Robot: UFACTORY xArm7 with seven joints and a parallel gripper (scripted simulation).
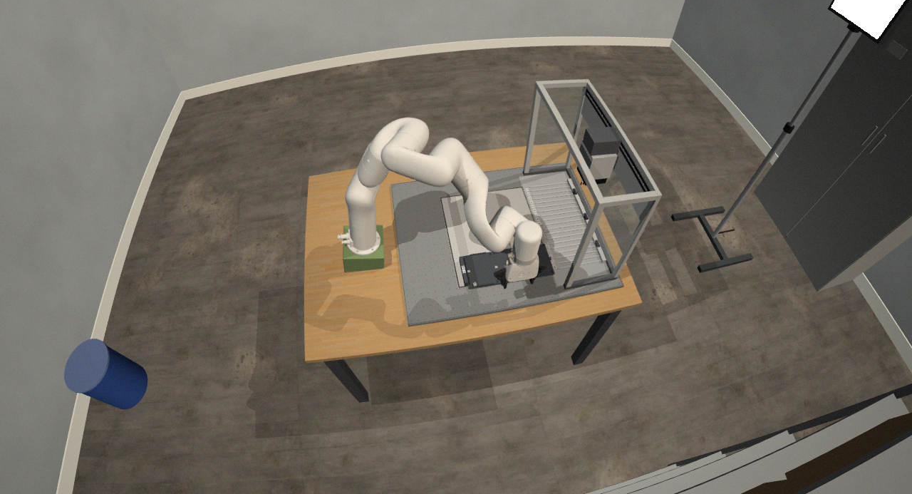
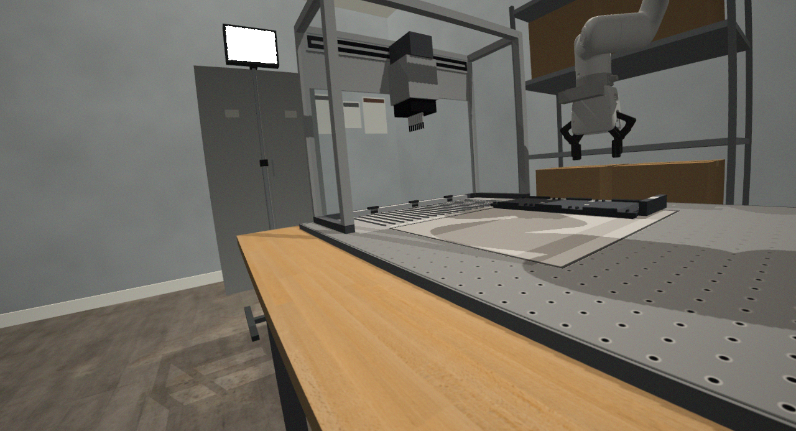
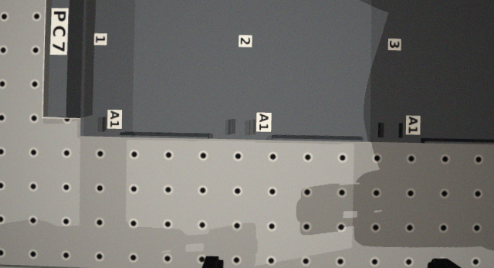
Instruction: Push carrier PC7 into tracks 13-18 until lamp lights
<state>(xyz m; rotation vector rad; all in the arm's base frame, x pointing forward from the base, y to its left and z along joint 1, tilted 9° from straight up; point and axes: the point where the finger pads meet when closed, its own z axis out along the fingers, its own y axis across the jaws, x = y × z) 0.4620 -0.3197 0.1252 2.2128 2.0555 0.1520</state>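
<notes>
Carrier PC7 (image 1: 487,276) (image 2: 578,207) (image 3: 247,86) is a long dark tray lying flat in front of the rails' near end in the top view. Its handle (image 2: 652,204) (image 3: 58,86) points toward the arm's base. Places 1, 2 and 3 on it look empty. The loading rails (image 1: 558,215) (image 2: 389,216) run on beyond its far end; whether that end touches them is hidden or too small to tell. My gripper (image 1: 519,282) (image 2: 596,154) (image 3: 328,263) is open and empty, high above the carrier's outer long side. I see no lit lamp behind the tracks.
A grey frame (image 1: 593,223) (image 2: 335,122) stands around the rails, with a pipetting head (image 1: 601,155) (image 2: 413,78) hanging inside. A pale panel (image 1: 451,223) (image 2: 500,233) lies beside and partly under the carrier on the perforated deck (image 1: 420,261) (image 2: 640,283) (image 3: 185,206).
</notes>
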